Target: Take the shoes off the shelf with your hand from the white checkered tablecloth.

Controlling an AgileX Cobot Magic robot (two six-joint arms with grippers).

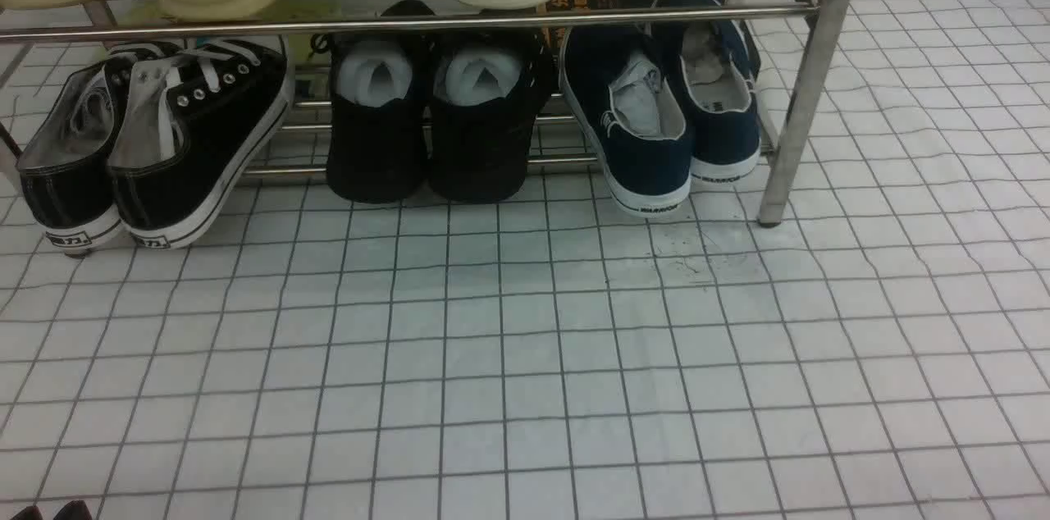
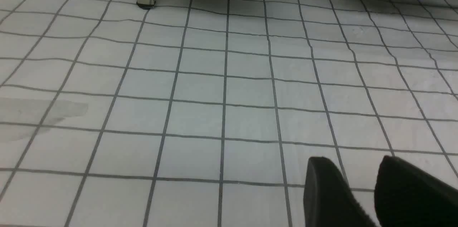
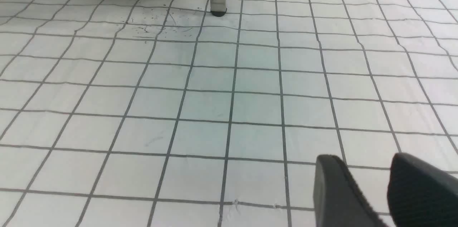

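Your right gripper (image 3: 363, 164) hangs low over the white checkered tablecloth (image 1: 525, 356), jaws partly apart and empty. The left gripper (image 2: 352, 164) is the same, holding nothing. Well ahead of the right jaws, the shoes (image 1: 664, 118) sit side by side on the lowest tier of the shelf (image 1: 812, 69), heels facing the jaws.

Of your left tool (image 2: 357, 180) you see only two matte black fingers (image 2: 329, 194) at the lower right of its wrist view. They are wedge-shaped, with rounded ends and a faintly rough edge. Your right tool (image 3: 361, 177) looks the same at the lower right of its view, but greyer, with a paler rim along each finger. In the front view, two small dark tips (image 1: 72, 510) show at the bottom left corner.
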